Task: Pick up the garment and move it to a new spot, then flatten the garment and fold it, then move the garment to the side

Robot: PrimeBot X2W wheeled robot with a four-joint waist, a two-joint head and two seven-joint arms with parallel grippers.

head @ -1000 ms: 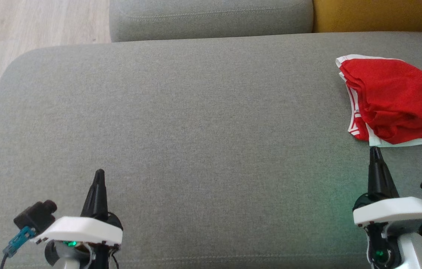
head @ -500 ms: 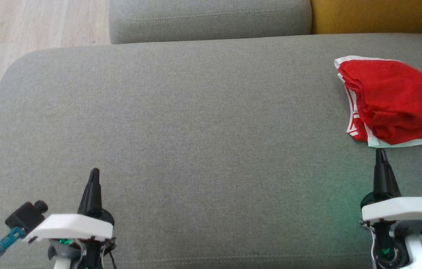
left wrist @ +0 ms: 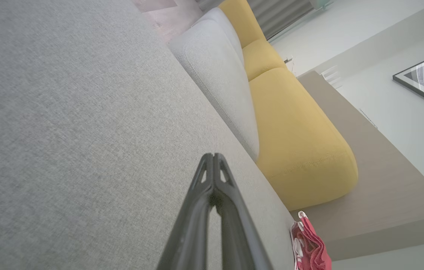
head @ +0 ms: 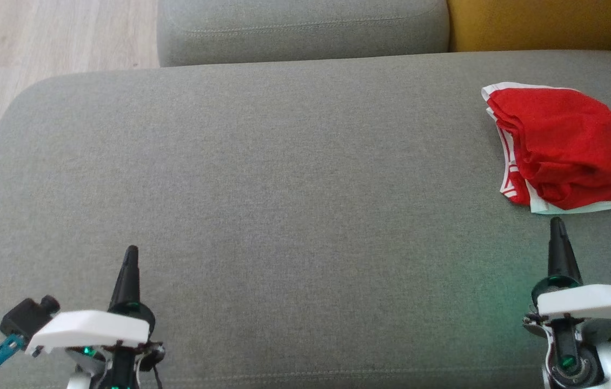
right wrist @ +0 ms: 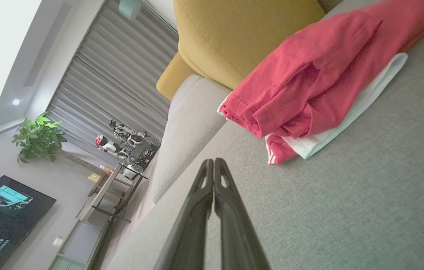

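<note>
The garment (head: 568,146) is red with white trim and lies folded in a small pile at the right edge of the grey sofa seat (head: 284,189). The right wrist view shows the garment (right wrist: 309,86) just beyond my fingers, apart from them. My right gripper (head: 556,221) is shut and empty, its tip a little in front of the pile's near edge. At the lower left my left gripper (head: 131,250) is shut and empty, far from the garment. In the left wrist view the left gripper (left wrist: 214,155) has its fingers pressed together and the garment (left wrist: 309,247) is small at the bottom right.
A grey back cushion (head: 300,27) and a yellow cushion (head: 538,21) line the far side of the seat. Wooden floor (head: 40,38) lies past the seat's left end. The wide middle of the seat is bare fabric.
Both grippers have shifted slightly in the head view, the left one drifting left and the right one drifting right. The garment has not moved; the camera has tilted slightly.
</note>
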